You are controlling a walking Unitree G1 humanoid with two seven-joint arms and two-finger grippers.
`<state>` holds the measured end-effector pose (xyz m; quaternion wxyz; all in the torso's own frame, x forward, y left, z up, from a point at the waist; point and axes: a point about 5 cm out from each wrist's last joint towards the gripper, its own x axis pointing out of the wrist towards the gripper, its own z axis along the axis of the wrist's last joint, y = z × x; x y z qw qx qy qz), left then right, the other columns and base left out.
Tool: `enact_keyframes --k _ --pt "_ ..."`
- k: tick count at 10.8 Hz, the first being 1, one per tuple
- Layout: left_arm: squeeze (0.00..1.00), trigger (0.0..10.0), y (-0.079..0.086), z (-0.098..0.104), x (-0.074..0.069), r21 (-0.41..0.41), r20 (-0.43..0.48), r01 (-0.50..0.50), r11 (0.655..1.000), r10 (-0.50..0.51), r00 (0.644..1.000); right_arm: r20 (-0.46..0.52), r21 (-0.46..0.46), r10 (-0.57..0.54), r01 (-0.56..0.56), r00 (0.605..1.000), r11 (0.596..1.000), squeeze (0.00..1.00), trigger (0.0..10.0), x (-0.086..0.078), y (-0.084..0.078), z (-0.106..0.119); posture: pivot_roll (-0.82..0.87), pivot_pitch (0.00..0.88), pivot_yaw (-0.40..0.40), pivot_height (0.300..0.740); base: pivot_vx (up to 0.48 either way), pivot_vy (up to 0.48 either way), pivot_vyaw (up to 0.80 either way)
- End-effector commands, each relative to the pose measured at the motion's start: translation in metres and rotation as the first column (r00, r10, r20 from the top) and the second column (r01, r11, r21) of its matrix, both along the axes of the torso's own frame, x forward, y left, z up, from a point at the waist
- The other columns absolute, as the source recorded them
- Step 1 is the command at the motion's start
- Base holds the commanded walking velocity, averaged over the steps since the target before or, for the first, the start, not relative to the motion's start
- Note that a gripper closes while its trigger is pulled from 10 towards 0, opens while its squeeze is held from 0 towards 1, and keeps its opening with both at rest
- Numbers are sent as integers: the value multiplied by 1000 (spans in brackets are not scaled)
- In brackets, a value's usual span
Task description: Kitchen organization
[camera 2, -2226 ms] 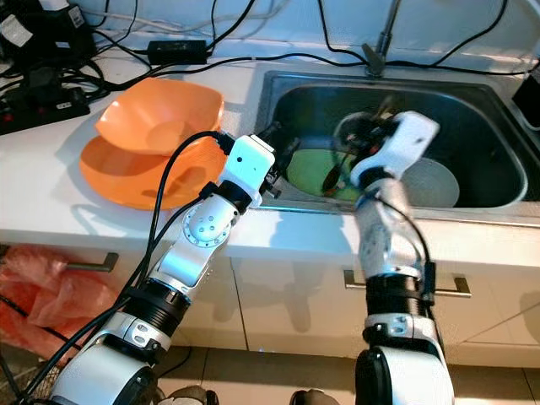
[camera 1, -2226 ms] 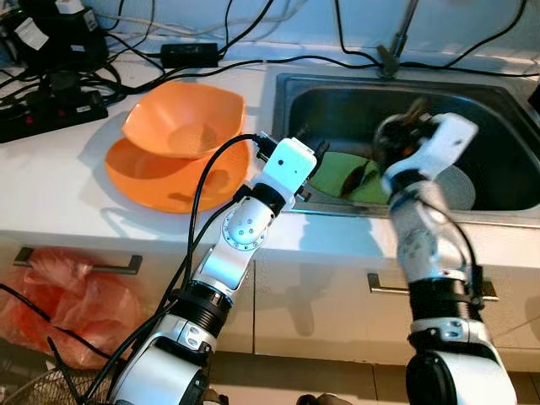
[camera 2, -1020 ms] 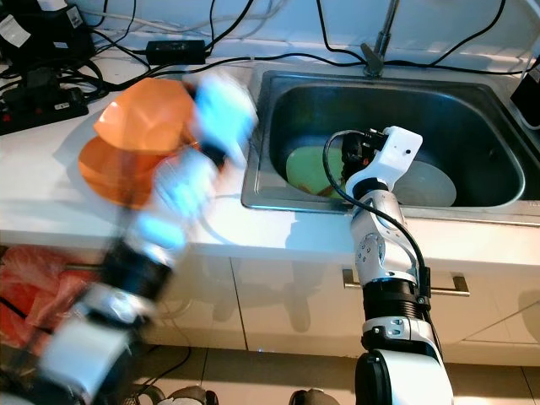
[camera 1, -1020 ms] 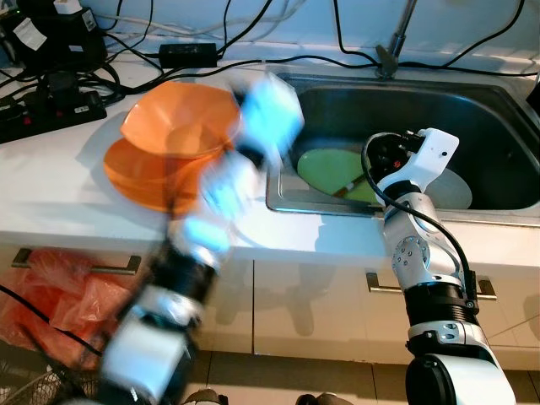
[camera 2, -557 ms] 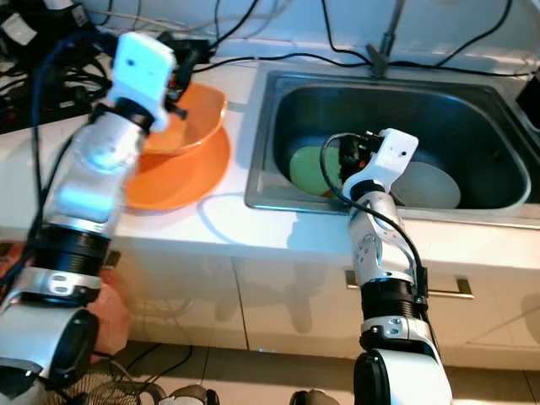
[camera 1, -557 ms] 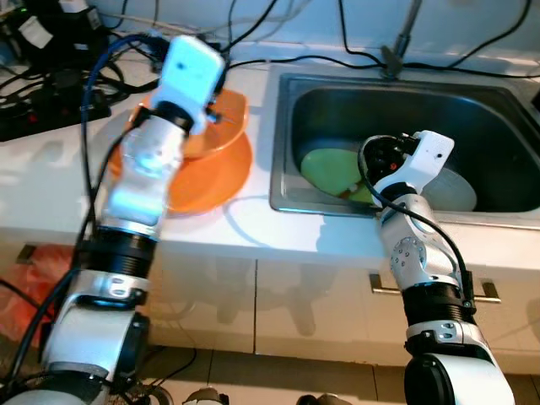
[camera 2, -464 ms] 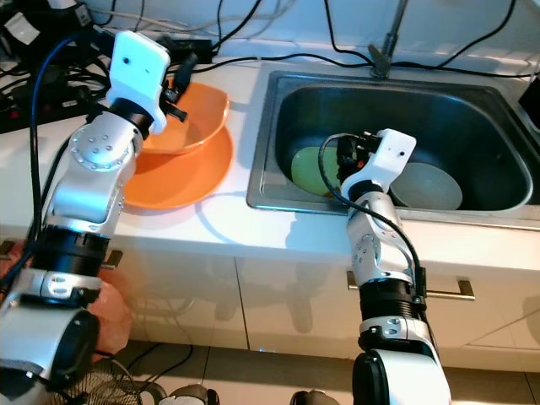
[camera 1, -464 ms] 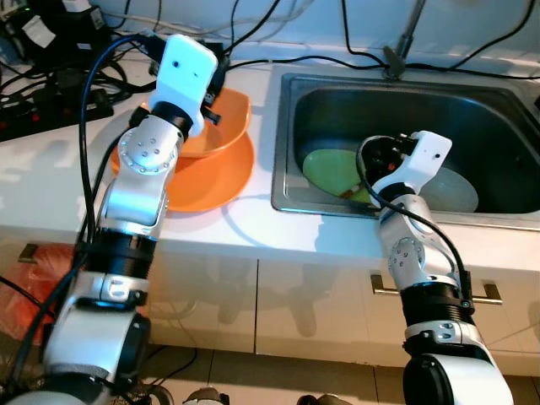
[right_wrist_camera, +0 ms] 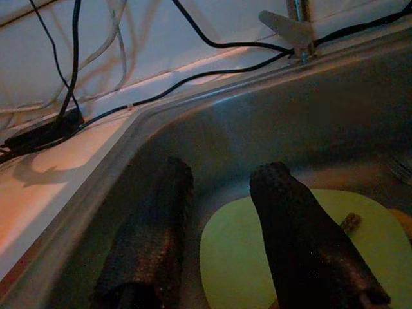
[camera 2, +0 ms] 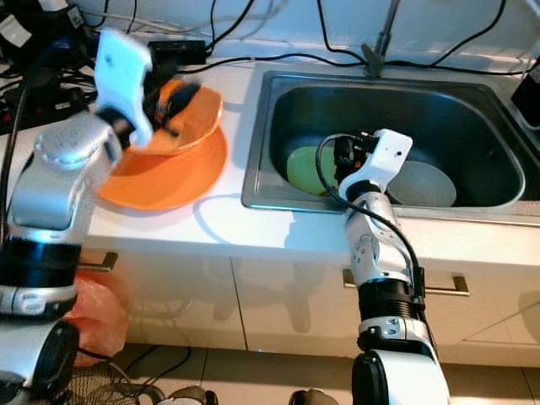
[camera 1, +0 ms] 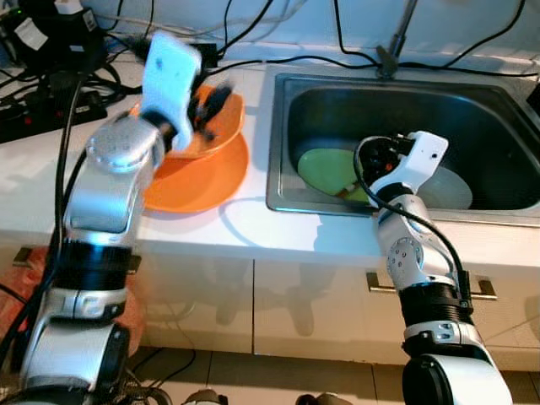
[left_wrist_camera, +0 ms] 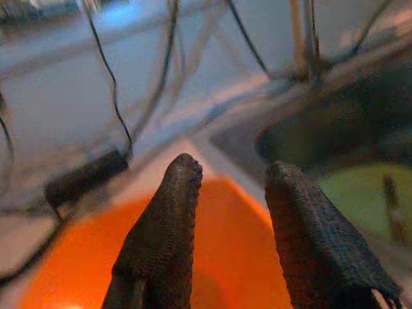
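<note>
Blurring left pincer, parted, over orange bowl | right pincer parted, empty

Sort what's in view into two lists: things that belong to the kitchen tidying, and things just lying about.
Part of the job:
- orange bowl, under the open left claw
- orange plate beneath it
- green plate in the sink, below the open right claw
- grey plate in the sink

Lying about:
- power strip and cables
- tap
- red bag by the cupboard
</note>
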<state>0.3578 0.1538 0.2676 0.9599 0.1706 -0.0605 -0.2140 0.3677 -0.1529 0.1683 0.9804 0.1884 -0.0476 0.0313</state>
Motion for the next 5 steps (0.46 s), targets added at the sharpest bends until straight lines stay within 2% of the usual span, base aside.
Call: enact_keyframes --k 1,3,5 --pt "0 10000 -8 -3 -3 42 -29 28 999 -26 999 -5 1 16 -16 1000 1000 0 10000 1 3 0 78 69 -15 740 0 0 0" --pt "0 10000 -11 -8 -6 69 -73 44 997 -39 997 -6 0 18 -18 1000 1000 0 10000 0 2 0 73 72 -14 740 0 0 0" --pt "0 10000 -10 -8 -5 91 -87 19 996 -11 996 -7 0 20 -20 1000 1000 0 10000 0 3 0 74 72 -14 740 0 0 0"
